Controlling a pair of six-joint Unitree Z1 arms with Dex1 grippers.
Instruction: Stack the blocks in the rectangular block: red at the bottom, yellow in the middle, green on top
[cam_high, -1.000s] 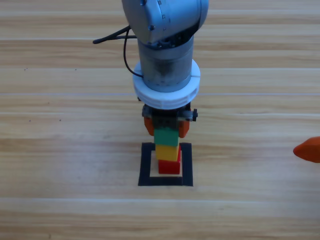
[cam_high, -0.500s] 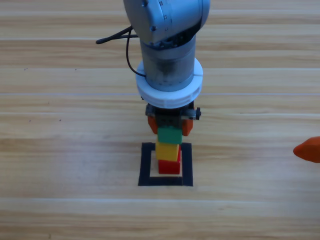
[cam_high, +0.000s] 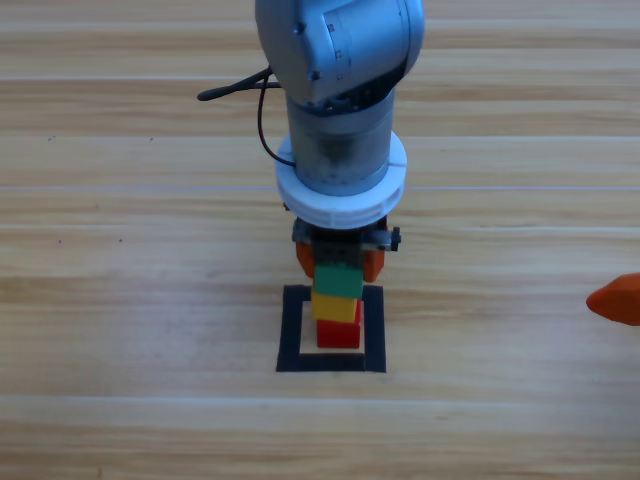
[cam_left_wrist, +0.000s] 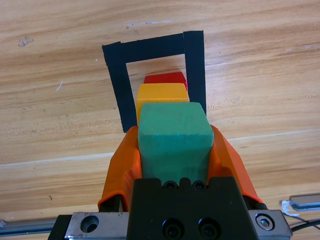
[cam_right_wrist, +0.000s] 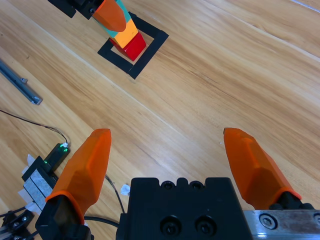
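Observation:
Inside the black tape rectangular block (cam_high: 293, 330) (cam_left_wrist: 150, 47) (cam_right_wrist: 150, 47) the red cube (cam_high: 339, 335) (cam_left_wrist: 165, 78) (cam_right_wrist: 135, 46) stands with the yellow cube (cam_high: 337, 308) (cam_left_wrist: 161, 94) (cam_right_wrist: 127, 34) on it. Right above the yellow sits the green cube (cam_high: 338, 280) (cam_left_wrist: 172, 137), seemingly touching it, and my left gripper (cam_high: 338, 265) (cam_left_wrist: 173, 132) is shut on its two sides. Far off at the table's right edge, my right gripper (cam_high: 618, 298) (cam_right_wrist: 169, 134) waits open with nothing between its jaws.
A black cable (cam_high: 230, 90) loops off the left arm behind the stack. The right wrist view shows a metal rail (cam_right_wrist: 20, 80) and a small electronics board with wires (cam_right_wrist: 47, 165) near the table's edge.
The left arm has shifted slightly right and toward the front, bringing the green cube down onto the yellow one. The right gripper has held still.

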